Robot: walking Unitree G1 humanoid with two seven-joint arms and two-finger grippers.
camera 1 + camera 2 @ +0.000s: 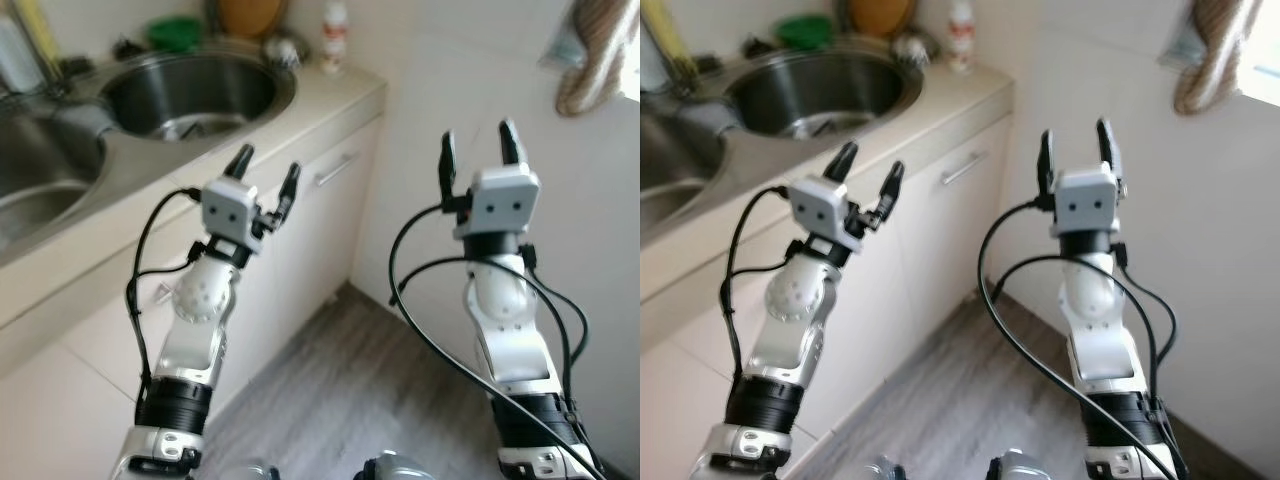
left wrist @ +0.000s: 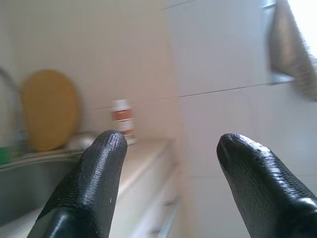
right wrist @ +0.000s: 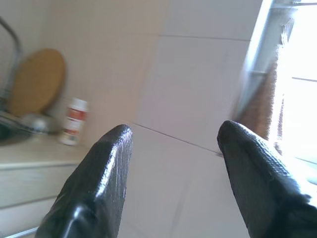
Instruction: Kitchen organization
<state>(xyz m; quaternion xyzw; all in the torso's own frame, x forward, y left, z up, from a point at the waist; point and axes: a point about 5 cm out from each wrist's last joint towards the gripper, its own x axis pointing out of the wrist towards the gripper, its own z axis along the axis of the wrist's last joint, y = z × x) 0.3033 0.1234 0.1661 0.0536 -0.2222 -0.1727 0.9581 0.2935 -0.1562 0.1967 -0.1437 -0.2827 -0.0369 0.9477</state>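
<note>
Both my arms are raised in front of a kitchen counter [image 1: 330, 100]. My left gripper [image 1: 266, 173] stands open beside the counter's front edge, holding nothing. My right gripper [image 1: 478, 148] is open too, up in free air before the tiled wall. A white bottle with a red label [image 1: 334, 38] stands at the counter's far corner. It is also in the left wrist view as the same bottle [image 2: 122, 119], beyond the fingers [image 2: 94, 183]. A round steel sink [image 1: 190, 92] lies set into the counter, and a wooden board [image 2: 48, 109] leans behind it.
A second sink basin [image 1: 40, 190] is at the far left with a tap [image 1: 40, 45]. A green item [image 1: 175, 30] and a metal object [image 1: 283, 48] sit behind the round sink. White cabinet doors with a handle [image 1: 336, 170] run below. A cloth [image 1: 595, 60] hangs upper right. Grey wood floor [image 1: 340, 390] lies below.
</note>
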